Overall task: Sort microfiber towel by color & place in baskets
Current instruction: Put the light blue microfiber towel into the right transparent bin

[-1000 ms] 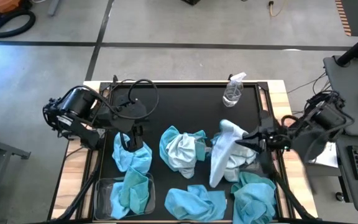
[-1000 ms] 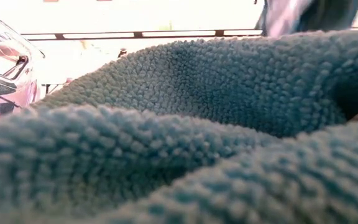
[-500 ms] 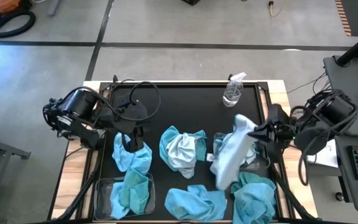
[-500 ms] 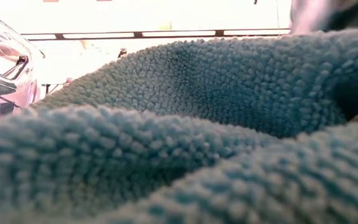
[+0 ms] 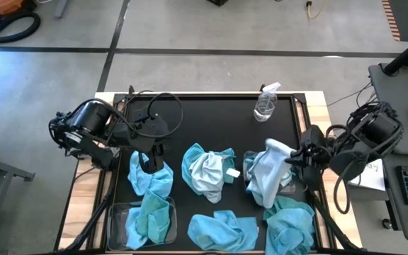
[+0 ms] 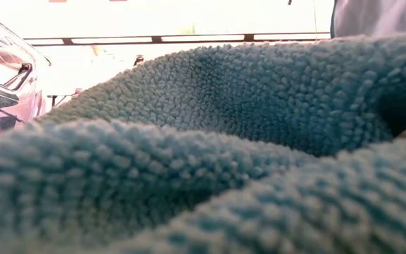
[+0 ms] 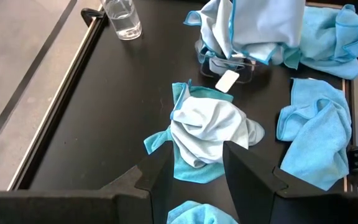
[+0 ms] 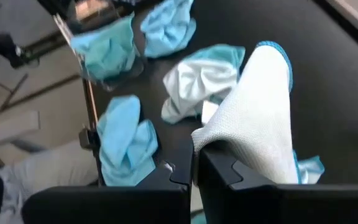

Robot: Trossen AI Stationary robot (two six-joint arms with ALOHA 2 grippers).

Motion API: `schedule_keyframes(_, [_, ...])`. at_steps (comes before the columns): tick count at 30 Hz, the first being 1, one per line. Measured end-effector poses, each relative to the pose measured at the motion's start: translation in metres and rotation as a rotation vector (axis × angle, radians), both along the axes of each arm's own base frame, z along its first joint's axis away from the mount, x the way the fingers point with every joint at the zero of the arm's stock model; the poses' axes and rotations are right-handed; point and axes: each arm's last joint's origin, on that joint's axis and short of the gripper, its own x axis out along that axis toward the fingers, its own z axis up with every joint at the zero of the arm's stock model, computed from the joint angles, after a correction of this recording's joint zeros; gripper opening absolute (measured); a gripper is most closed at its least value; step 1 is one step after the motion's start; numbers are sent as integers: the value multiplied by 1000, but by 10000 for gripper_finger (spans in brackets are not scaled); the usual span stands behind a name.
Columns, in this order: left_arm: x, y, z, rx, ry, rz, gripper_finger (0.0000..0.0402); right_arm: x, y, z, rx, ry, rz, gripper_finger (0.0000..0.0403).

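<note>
- Right wrist view: right gripper has its jaws pinched together on a fold of the pale towel; the cloth drapes away from the fingertips.
- High view: that pale towel hangs straight over the right basket, its long axis running down into it. The basket is mostly hidden under cloth, so I can't tell whether the towel's low end touches inside. My read: next is let go or lower.
- Right gripper sits just beside the right basket, on its table-edge side, so the right arm is clearly the nearer one.
- Left gripper is well away from that basket, across the mixed heap, jaws parted and empty above a turquoise towel.
- Left basket lies further out past the left gripper, holding turquoise cloth.
- Spray bottle stands near the right basket, apart from it.
</note>
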Motion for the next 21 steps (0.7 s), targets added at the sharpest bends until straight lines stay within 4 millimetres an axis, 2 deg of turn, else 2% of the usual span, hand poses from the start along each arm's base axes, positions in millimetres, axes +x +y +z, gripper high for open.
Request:
schedule_keyframes(12, [0, 0, -1, -1, 3, 1, 123, 11, 11, -41, -74, 162, 15, 9])
schedule_keyframes(21, [0, 0, -1, 2, 3, -2, 123, 19, 18, -94, -183, 325, -31, 9])
